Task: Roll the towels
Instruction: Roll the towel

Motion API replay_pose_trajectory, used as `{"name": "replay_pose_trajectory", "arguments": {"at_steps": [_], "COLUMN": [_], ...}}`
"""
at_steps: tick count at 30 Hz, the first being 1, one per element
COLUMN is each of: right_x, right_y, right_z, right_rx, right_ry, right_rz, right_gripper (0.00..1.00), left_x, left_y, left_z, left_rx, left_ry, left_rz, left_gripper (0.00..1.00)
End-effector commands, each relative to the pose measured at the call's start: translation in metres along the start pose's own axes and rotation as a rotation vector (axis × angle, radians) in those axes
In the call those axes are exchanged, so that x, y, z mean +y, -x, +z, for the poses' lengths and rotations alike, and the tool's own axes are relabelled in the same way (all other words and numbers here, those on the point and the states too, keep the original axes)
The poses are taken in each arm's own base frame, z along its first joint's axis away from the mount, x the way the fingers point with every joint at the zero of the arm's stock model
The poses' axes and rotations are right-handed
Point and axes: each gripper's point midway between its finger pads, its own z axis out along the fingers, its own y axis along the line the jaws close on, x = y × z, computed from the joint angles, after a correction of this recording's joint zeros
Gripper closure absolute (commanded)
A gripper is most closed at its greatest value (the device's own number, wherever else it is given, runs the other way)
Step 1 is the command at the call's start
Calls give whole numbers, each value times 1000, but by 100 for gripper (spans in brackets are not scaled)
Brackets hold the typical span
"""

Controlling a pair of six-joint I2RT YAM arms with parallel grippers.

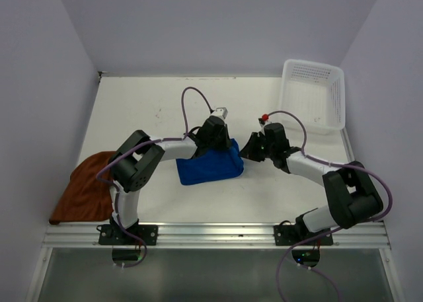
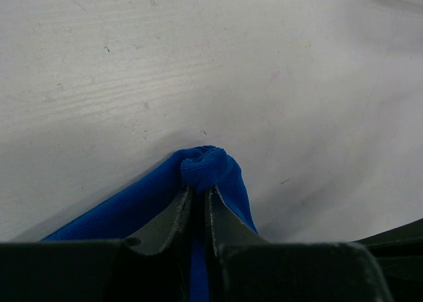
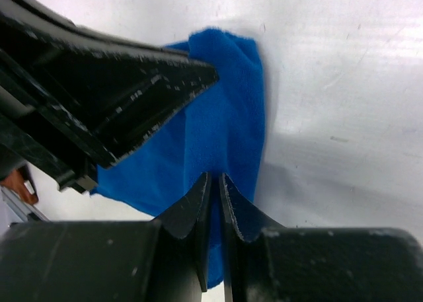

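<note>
Nearest, at about 8 o'clock on the white table (image 1: 145, 110), the rust-brown towel (image 1: 86, 186) lies in a loose heap, draped over the left edge beside the left arm's base. It is well apart from both grippers.

Close to the table's middle, the blue towel (image 1: 208, 168) lies as a folded pad. The right gripper (image 3: 215, 183) meets it at its 3 o'clock edge, fingers pressed nearly together with blue cloth pinched between them. The left gripper (image 2: 198, 188) is at the pad's 1 o'clock corner, its fingers closed on a small bunched knob of the same towel. The two grippers sit just beside each other.

Farthest, at about 2 o'clock, the white perforated basket (image 1: 314, 67) stands against the right wall.
</note>
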Motion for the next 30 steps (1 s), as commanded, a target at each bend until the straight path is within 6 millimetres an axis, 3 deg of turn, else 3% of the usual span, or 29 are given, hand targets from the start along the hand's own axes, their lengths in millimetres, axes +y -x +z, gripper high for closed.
{"name": "replay_pose_trajectory", "arguments": {"at_steps": [1, 16, 19, 22, 23, 25, 27, 30], "right_x": [8, -30, -24, -8, 8, 13, 21, 26], "right_y": [-12, -72, -68, -50, -34, -23, -9, -3], "right_z": [1, 4, 1, -9, -16, -24, -32, -34], "right_rx": [5, 114, 112, 78, 37, 11, -25, -23], "right_ry": [49, -40, -30, -15, 12, -4, -13, -19], "right_rz": [-44, -95, -98, -116, -131, -134, -138, -149], "right_gripper": [88, 88, 86, 77, 69, 63, 61, 60], "left_x": [12, 11, 11, 12, 13, 12, 13, 10], "left_y": [2, 6, 5, 5, 3, 2, 2, 2], "left_z": [-3, -2, -3, -4, -4, -4, -5, -6], "left_rx": [-1, -4, -1, -4, -1, -1, -1, -1], "left_ry": [37, 40, 40, 41, 42, 37, 37, 29], "left_rz": [7, 10, 10, 12, 10, 11, 10, 9], "left_gripper": [99, 99, 99, 99, 99, 99, 99, 99]}}
